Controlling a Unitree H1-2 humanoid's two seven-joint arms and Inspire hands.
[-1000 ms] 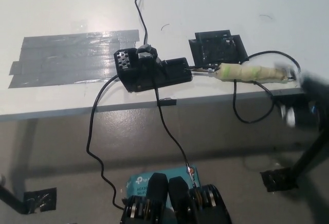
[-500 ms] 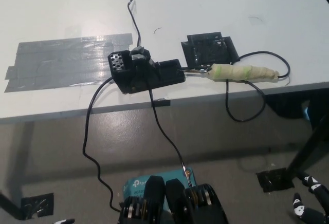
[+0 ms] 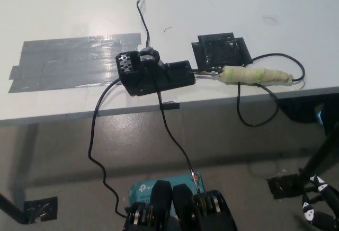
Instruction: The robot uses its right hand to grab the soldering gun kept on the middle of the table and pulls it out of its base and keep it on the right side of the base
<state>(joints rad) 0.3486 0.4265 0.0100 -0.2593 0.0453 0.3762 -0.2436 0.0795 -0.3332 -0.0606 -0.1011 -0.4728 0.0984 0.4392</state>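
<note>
With the tape-wrapped pale soldering gun (image 3: 257,76) lying at the white bench's (image 3: 212,3) front edge, tip in the black plastic base (image 3: 155,72), the black right hand (image 3: 317,205), low with fingers apart and empty, should rise, grip the wrapped handle, and draw straight rightward.

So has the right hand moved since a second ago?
Yes. The right hand has dropped from beside the soldering gun at the edge of the table to well below that edge.

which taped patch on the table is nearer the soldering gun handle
The small black tape patch, just behind the wrapped soldering gun; the wide grey tape patch lies far left.
</note>
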